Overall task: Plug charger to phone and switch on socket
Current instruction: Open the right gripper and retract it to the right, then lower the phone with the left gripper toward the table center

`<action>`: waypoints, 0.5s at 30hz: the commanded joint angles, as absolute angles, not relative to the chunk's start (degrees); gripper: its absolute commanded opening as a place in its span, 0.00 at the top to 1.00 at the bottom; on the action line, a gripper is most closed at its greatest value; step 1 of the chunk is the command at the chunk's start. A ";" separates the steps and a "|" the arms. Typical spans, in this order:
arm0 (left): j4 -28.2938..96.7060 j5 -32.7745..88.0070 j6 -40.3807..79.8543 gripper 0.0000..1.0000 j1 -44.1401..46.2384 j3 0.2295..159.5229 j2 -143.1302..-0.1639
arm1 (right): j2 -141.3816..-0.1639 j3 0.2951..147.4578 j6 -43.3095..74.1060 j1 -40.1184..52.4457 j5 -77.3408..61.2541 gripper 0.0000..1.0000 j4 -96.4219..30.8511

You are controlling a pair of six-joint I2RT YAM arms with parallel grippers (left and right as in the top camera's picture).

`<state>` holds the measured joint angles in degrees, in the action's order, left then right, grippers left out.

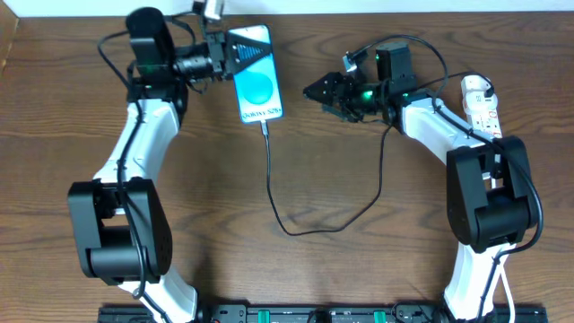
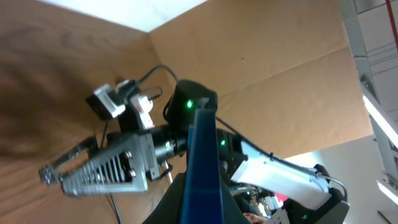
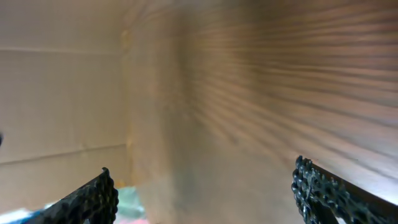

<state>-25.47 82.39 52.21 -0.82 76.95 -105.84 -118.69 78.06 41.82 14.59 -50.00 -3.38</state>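
One step appeared done: charger [image 1: 296, 230] tip met phone [image 1: 258, 85] near edge; left gripper [image 1: 229, 56] pinched phone; right gripper [image 1: 316, 91] fingers spread, empty; next, socket [image 1: 482, 106] switch at far right needed pressing

One phone [image 1: 257, 81], charger [image 1: 270, 170], socket [image 1: 482, 106] (each)

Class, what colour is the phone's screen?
The phone screen is bright blue with dark lettering; clearest overhead.
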 commanded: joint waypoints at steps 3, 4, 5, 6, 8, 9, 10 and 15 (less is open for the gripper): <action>-25.69 78.67 48.45 0.93 1.96 71.26 -104.75 | -118.72 78.59 38.48 11.92 -39.53 0.10 -10.09; -25.71 77.47 48.45 0.93 2.26 70.41 -104.81 | -118.72 78.59 38.44 11.64 -38.96 0.09 -10.79; -25.69 76.14 48.45 0.93 2.61 69.45 -104.81 | -118.63 78.59 38.48 11.25 -38.35 0.09 -11.62; -25.69 74.48 48.45 0.93 3.07 68.31 -104.84 | -118.61 78.59 38.50 10.96 -38.00 0.09 -11.94; -25.69 72.10 48.12 0.93 3.95 66.39 -104.92 | -118.48 78.61 38.50 10.41 -36.51 0.05 -12.73; -25.69 71.40 47.42 0.92 4.40 65.60 -105.03 | -118.39 78.61 38.50 10.13 -35.44 0.03 -13.21; -25.67 70.85 46.06 0.93 5.04 64.53 -105.19 | -118.32 78.61 38.59 9.87 -33.82 0.01 -14.00; -22.11 67.61 40.75 0.93 8.05 61.41 -106.69 | -117.45 78.59 39.31 8.75 -31.40 0.01 -16.32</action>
<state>-24.40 71.33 45.78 6.02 62.48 -105.86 -118.69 78.06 39.66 9.58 -34.54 -15.84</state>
